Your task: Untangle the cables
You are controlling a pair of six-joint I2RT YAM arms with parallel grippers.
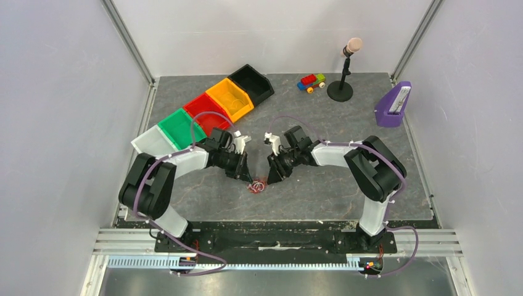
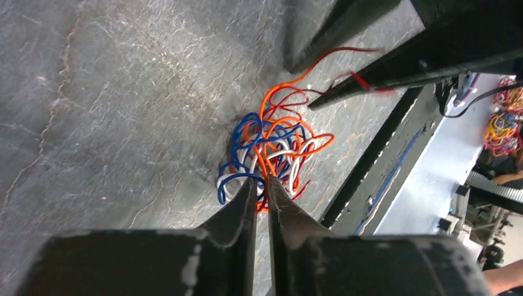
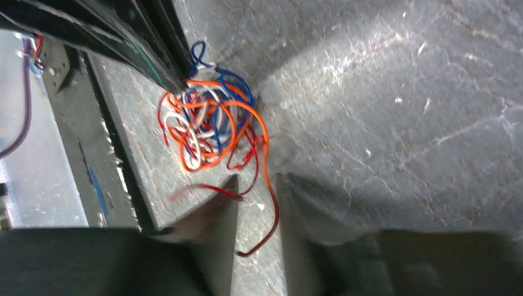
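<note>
Tangle of thin red, orange, blue and white cables (image 1: pixel 257 185) (image 2: pixel 271 148) (image 3: pixel 210 129), centre frame. Left gripper (image 2: pixel 262 185) nearly clenched at its edge, grasp indeterminate; right gripper (image 3: pixel 257 185) released, straddling one red strand.

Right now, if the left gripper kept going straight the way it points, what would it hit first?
The cables: the left gripper points into the tangle's near edge, tips seemingly at the strands. Under them is only the table, though depth is unclear.
</note>
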